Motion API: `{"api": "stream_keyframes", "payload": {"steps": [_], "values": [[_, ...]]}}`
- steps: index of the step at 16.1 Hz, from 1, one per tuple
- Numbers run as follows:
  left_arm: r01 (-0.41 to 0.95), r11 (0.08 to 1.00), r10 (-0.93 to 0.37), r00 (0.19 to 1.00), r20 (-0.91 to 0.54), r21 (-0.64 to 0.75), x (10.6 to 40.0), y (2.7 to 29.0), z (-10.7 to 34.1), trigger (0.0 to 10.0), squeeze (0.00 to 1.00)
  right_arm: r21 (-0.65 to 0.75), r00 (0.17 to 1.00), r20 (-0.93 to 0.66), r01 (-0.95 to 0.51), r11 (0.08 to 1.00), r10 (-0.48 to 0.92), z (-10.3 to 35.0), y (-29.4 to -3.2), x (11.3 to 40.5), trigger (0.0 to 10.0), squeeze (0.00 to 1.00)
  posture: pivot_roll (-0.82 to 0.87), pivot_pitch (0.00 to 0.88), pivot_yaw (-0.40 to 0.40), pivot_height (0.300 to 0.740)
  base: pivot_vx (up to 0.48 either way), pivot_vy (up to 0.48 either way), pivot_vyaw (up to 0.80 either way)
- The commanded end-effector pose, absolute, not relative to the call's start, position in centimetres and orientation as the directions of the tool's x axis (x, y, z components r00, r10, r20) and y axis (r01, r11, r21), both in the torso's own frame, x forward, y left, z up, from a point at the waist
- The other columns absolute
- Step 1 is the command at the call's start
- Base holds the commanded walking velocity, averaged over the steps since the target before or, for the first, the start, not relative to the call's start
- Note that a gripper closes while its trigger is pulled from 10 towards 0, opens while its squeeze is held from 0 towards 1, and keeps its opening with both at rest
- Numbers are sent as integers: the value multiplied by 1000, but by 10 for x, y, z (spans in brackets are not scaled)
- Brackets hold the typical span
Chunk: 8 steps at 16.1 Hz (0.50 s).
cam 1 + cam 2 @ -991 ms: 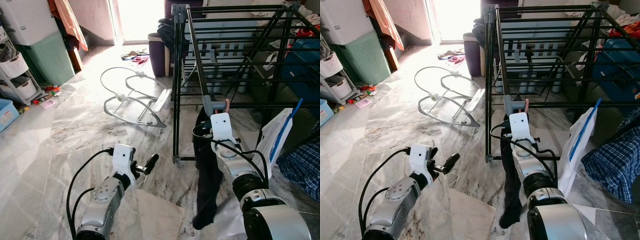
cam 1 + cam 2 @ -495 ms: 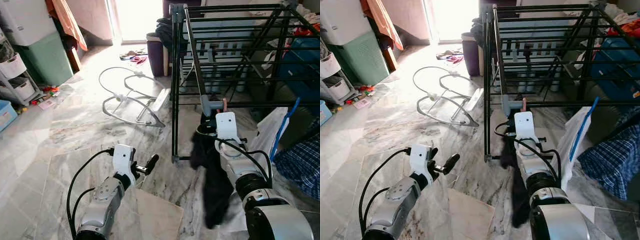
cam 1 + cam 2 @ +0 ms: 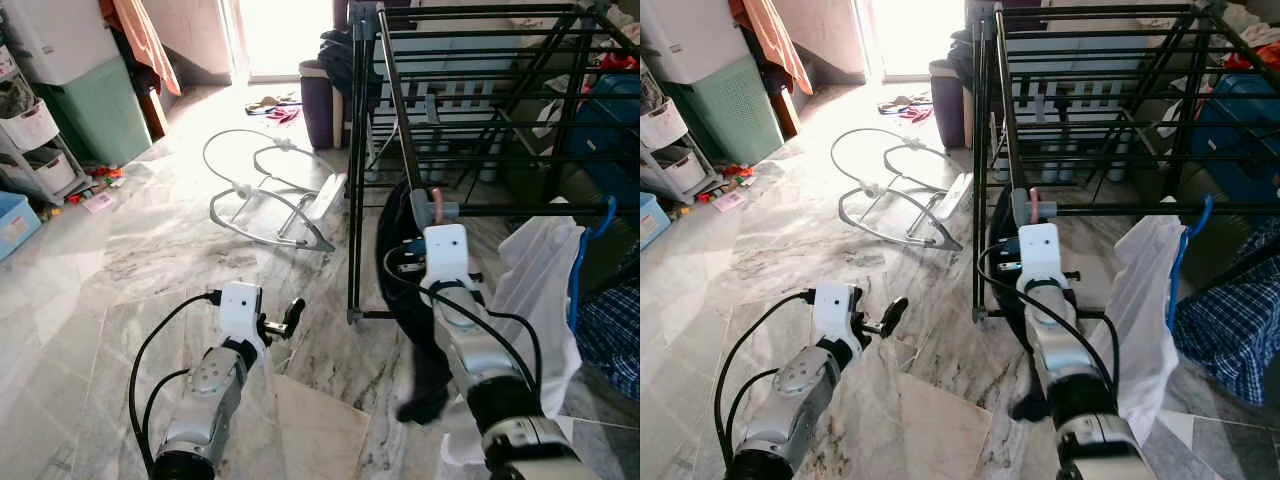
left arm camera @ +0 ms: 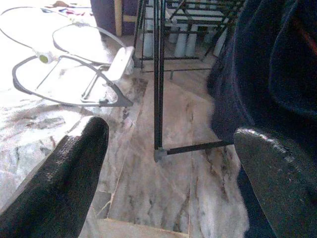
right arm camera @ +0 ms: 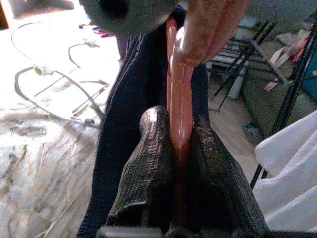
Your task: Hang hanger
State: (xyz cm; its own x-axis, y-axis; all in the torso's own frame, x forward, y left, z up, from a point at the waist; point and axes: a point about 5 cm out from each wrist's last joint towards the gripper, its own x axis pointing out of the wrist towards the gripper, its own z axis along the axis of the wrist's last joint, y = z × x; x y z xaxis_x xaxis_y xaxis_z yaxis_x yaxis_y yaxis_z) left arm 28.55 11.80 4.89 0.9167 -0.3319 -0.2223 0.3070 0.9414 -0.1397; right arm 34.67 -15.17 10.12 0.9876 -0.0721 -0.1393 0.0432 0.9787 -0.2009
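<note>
My right gripper (image 5: 179, 148) is shut on a pink hanger (image 5: 181, 94) that carries a dark navy garment (image 3: 405, 260). The hanger's pink hook (image 3: 439, 203) sticks up beside a low horizontal bar of the black drying rack (image 3: 480, 110), close to a grey joint on that bar. The garment hangs down beyond my right arm to near the floor. My left gripper (image 3: 288, 318) is open and empty, held low over the marble floor to the left of the rack's corner post (image 4: 158, 74).
A white garment on a blue hanger (image 3: 585, 250) hangs at the rack's right. A metal bouncer frame (image 3: 265, 195) lies on the floor to the left. Green bin (image 3: 95, 110) and storage drawers stand far left; a plaid cloth (image 3: 1230, 330) lies at right.
The view has barely shifted. My right gripper has lifted the hanger so the hook is level with the low bar, and the dark garment has swung. The left arm has barely moved.
</note>
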Motion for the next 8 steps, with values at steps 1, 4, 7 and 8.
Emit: {"api": "stream_keyframes", "payload": {"steps": [1, 4, 7, 8], "values": [[313, 941, -335, 915, -222, -131, 287, 117, 49, 10000, 0, -203, 995, -79, 50, 978, -67, 117, -152, 348, 0, 0, -168, 0, 38, 740, 0, 0, 0], [305, 944, -327, 919, -219, -128, 287, 116, 48, 10000, 0, -215, 993, -65, 82, 973, -98, 113, -168, 329, 0, 0, -174, 0, 36, 740, 0, 0, 0], [304, 945, -325, 919, -222, -124, 287, 117, 47, 10000, 0, -238, 991, -50, 111, 965, -127, 101, -184, 306, 0, 0, -182, 0, 39, 740, 0, 0, 0], [306, 944, -327, 918, -222, -124, 287, 117, 47, 10000, 0, -253, 990, -62, 106, 962, -125, 94, -186, 299, 0, 0, -187, 0, 38, 740, 0, 0, 0]]}}
